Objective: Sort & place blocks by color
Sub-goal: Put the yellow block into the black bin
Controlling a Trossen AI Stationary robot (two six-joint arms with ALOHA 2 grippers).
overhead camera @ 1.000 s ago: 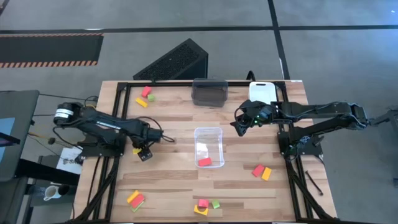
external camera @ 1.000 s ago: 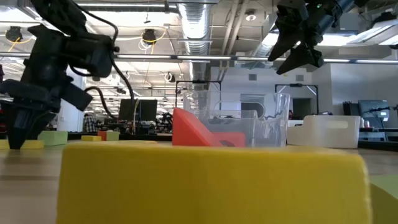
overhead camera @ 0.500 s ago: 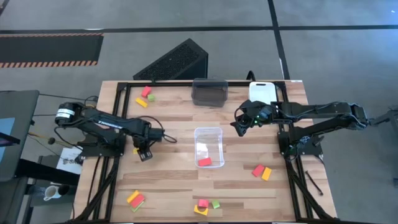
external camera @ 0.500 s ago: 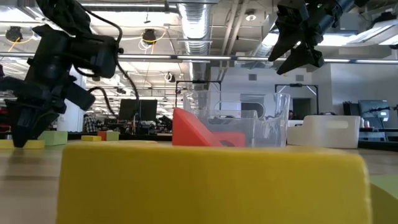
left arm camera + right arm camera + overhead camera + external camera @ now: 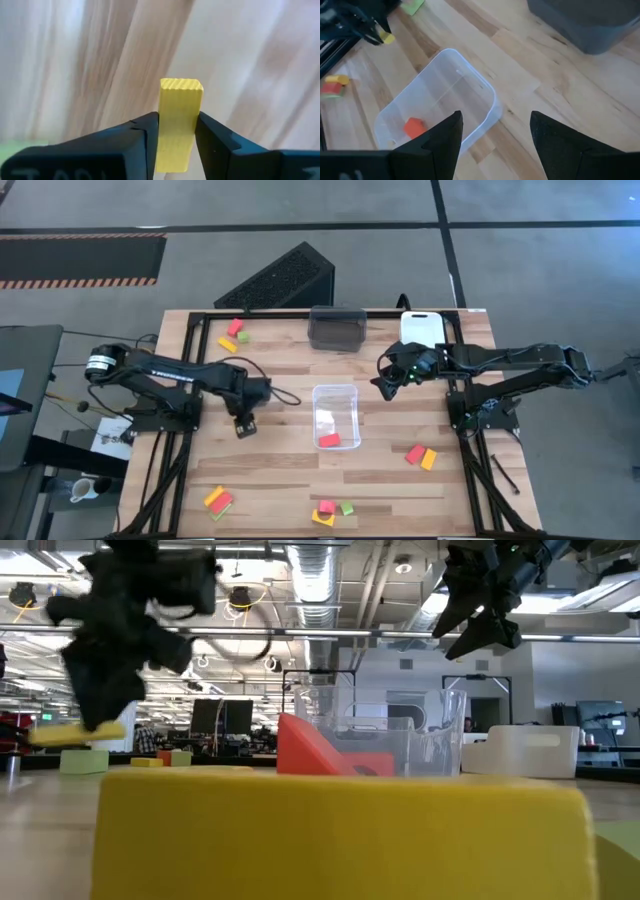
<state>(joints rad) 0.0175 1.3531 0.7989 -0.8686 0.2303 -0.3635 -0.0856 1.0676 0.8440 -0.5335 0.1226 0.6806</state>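
Yellow bar [image 5: 178, 125]: lower end visible between the left gripper [image 5: 176, 137] fingers.
Left arm [image 5: 130, 620]: motion-blurred in the low view.
Near yellow block [image 5: 340, 835]: fills the low view's foreground, cut off by the bottom edge.

Place: I work in a big open lab or industrial office hall.
Ceiling: bare ducts [image 5: 315, 585] and strip lights hang above me.
Background: monitors [image 5: 222, 716] and desks stretch far back.
Floor: grey concrete [image 5: 300, 205], hazard-striped mat [image 5: 80, 260].
Surface: a black frame sits on my wooden surface [image 5: 290, 375].

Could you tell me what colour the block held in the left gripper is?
Yellow block; clearest in the left wrist view.
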